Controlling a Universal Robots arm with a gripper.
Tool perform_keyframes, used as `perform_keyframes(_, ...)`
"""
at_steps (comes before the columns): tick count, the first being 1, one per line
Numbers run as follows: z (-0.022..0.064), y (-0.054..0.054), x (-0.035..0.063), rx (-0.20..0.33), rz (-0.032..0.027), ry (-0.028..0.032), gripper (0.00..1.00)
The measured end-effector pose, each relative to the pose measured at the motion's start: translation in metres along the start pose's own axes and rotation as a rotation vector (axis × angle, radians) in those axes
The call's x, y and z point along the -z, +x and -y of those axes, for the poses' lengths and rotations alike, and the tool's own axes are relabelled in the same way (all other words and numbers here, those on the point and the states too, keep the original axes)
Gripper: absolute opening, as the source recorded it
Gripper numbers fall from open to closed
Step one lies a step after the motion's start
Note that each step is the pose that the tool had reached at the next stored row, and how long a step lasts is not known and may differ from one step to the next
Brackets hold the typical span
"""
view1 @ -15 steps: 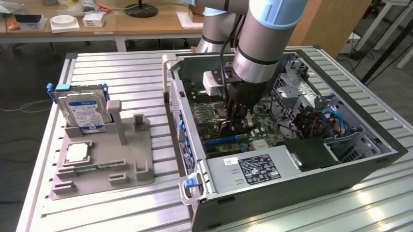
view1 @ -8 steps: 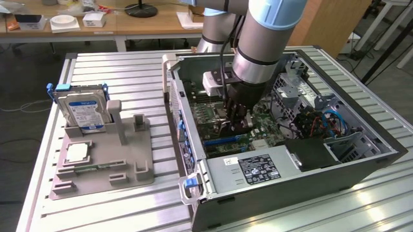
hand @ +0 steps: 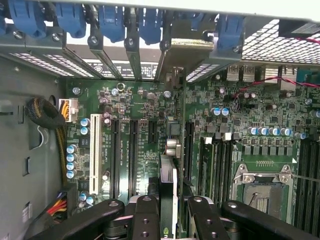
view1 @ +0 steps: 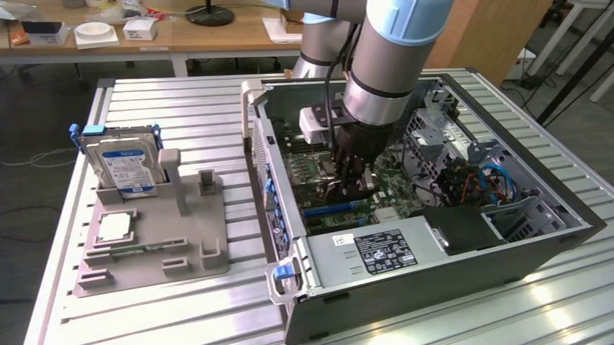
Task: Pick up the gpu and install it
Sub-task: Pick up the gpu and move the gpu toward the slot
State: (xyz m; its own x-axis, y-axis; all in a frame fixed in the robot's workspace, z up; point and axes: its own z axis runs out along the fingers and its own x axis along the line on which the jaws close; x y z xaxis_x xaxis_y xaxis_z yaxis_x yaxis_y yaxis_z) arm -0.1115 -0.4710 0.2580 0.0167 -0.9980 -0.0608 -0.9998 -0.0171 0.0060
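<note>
Inside the open computer case [view1: 537,267], I am watching the tool [hand: 173,202] gripping the gpu [hand: 168,180], its fingers [hand: 146,215] partly closed on the card's faces. The card is standing edge-on just above the motherboard [hand: 150,100], beside the long black slots [hand: 134,155]. I cannot tell if it is touching one. Out on the desk [view1: 172,93], toward the exterior view's left, a hard drive [view1: 125,162] is standing in a grey holder [view1: 182,244].

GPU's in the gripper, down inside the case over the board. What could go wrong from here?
1. In the wrist view the gpu, clamped in the gripper, looks offset from the long black slot beside it. Pressing down could strike the motherboard instead.
2. Silver capacitors stand right at the card's far end and could be hit.
3. The card's end may catch on the blue clips at the rear openings.
</note>
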Motion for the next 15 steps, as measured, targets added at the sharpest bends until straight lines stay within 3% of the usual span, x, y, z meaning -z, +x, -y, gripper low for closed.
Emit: perform_keyframes(15,-0.0016,-0.0011,-0.0051,0.0,-0.0002,0.0045,0.27)
